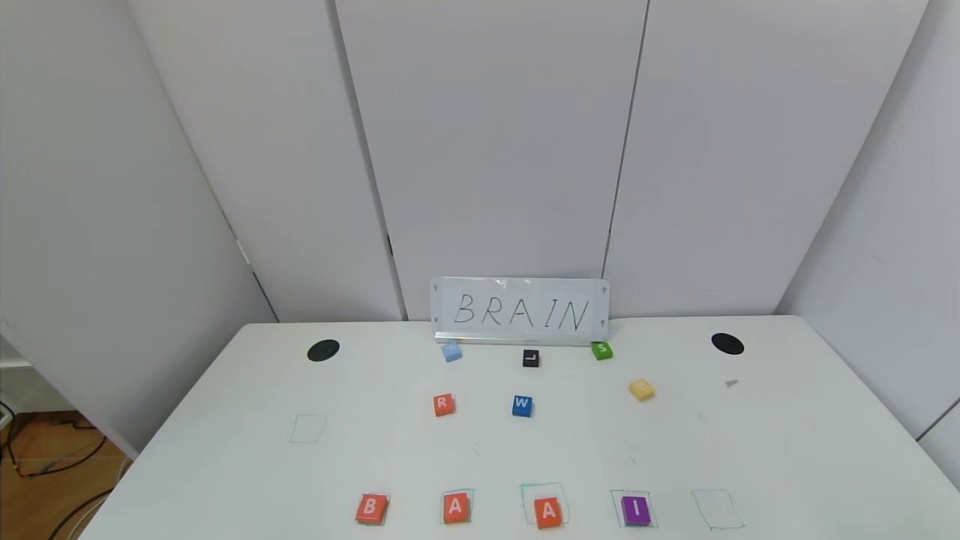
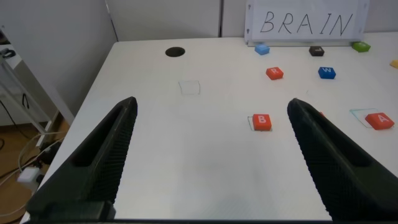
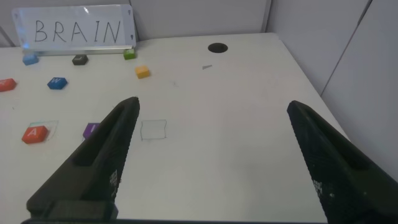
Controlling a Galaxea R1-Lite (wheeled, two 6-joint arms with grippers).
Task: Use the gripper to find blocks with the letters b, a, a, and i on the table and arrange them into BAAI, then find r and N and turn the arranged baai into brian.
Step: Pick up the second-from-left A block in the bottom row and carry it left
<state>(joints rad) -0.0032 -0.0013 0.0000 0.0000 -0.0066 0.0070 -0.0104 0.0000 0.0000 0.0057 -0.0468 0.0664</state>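
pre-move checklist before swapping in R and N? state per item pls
1. Front row reads B, A, A, I: orange-red B block, orange-red A block, second orange-red A block, purple I block - ok.
2. Orange-red R block lies apart from its neighbours, letter up - ok.
3. Yellow block lies free; its letter is too faint to read - cannot tell.
4. Left gripper open, holding nothing - ok.
5. Right gripper open, holding nothing - ok.
6. Row spells BRAIN like the handwritten sign - not ok; R and N not yet placed.
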